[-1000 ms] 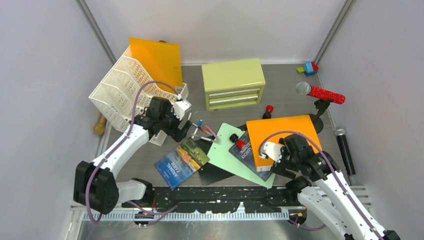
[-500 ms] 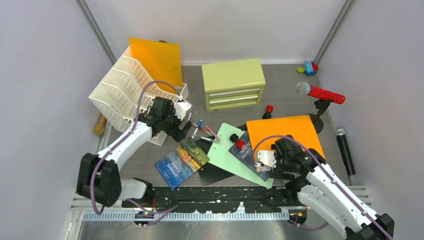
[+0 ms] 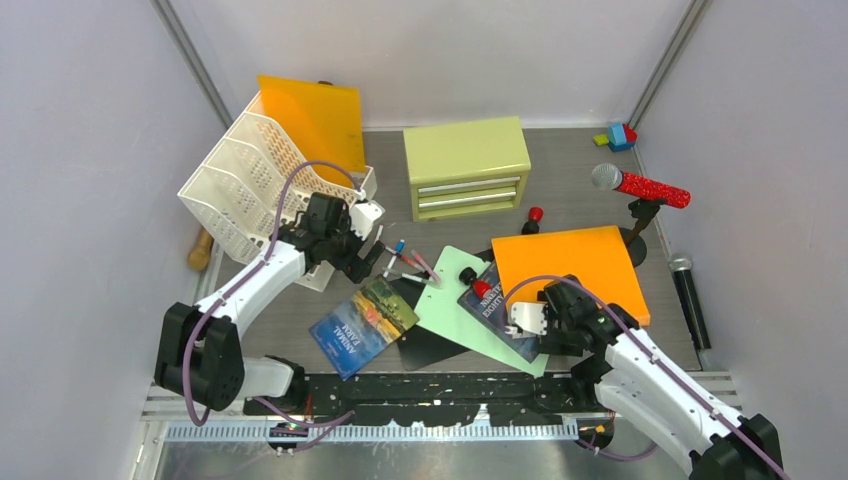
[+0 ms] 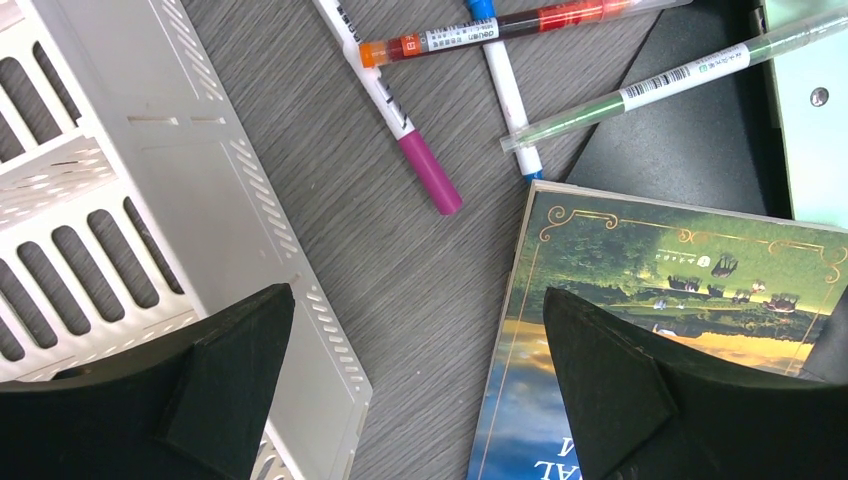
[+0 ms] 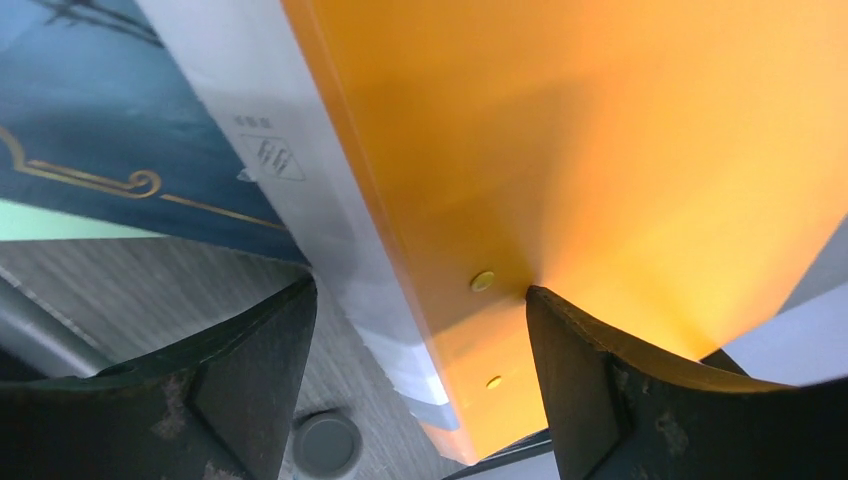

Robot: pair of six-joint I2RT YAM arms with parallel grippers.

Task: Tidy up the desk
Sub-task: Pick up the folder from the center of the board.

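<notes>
Two grippers: left gripper (image 4: 415, 310) and right gripper (image 5: 418, 300) both spread wide, holding nothing.
Desk (image 3: 575, 195): dark wood-grain top lying under everything, cluttered across its middle.
Left side: left gripper hangs over bare desk, with the white file tray (image 4: 120, 200) by its left finger and the landscape book (image 4: 680, 300) by its right.
Pens (image 4: 420, 160): just ahead of that gripper, crossed, their long axes fanning apart; the left arm is nearer.
Right side: right gripper straddles the near edge of the orange folder (image 5: 600, 150), which runs slantwise between the fingers and overlaps a blue book (image 5: 100, 140).
Hidden: pen ends are cut off by the frame; whether any finger touches something cannot be told.
</notes>
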